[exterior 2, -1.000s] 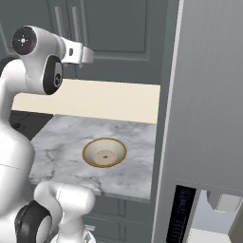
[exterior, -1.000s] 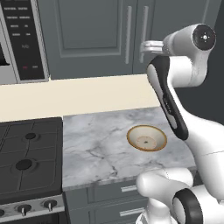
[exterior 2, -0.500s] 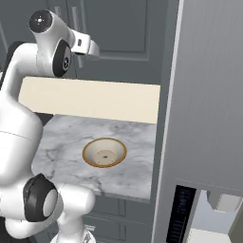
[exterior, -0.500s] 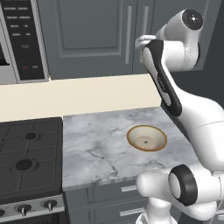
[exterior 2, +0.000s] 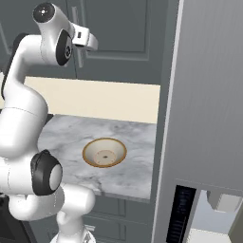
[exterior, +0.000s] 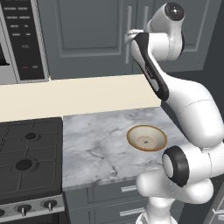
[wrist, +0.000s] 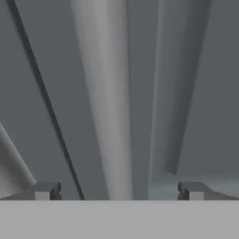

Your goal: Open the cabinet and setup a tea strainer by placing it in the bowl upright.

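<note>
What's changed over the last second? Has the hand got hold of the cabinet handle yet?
The arm has swung up and in toward the cabinet, bringing the hand close to a silver bar handle, which now runs up between the open fingers. Nothing is gripped yet. The doors have stayed shut, and the bowl sits unmoved on the marble counter.

Marble counter [exterior: 100, 144] beside black gas stove [exterior: 28, 159].

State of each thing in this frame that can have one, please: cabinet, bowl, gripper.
Cabinet: both doors shut.
Handle: between the open fingers, not gripped.
Bowl: upright on the marble counter, empty.
Gripper: open, at the handle.
</note>
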Robot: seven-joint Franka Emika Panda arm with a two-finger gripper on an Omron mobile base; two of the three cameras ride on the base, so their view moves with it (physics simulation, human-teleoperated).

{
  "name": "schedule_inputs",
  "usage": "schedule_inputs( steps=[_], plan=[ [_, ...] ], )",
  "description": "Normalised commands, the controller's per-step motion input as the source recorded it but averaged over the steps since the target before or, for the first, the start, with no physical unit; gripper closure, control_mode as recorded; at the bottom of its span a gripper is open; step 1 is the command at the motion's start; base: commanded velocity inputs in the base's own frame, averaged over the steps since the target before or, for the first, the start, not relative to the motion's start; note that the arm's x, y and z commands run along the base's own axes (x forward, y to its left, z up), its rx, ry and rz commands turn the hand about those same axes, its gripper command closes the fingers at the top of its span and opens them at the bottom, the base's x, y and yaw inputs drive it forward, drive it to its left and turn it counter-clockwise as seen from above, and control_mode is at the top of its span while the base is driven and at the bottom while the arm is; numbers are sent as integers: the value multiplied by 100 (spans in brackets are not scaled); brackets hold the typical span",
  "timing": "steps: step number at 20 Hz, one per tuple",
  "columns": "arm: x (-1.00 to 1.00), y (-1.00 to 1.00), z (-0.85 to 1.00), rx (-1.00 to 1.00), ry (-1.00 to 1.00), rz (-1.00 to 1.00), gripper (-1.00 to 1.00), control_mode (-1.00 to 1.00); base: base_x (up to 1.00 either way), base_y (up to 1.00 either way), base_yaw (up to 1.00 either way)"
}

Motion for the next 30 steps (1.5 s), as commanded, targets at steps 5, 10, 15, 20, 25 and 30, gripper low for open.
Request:
schedule_inputs(
  steps=[5, 10, 15, 20, 25, 30],
  plan=[
    [50, 1, -6, 0, 0, 0, -100, -100, 0, 0, 0],
    [33, 0, -11, -1, -6, 0, -100, -100, 0, 0, 0],
    [16, 0, 0, 0, -9, 0, -100, -100, 0, 0, 0],
    [20, 6, 0, 0, -5, 0, 100, -100, 0, 0, 0],
    [26, 3, 0, 0, 0, 0, 100, -100, 0, 0, 0],
    [16, 0, 0, 0, 0, 0, 100, -100, 0, 0, 0]
  ],
)
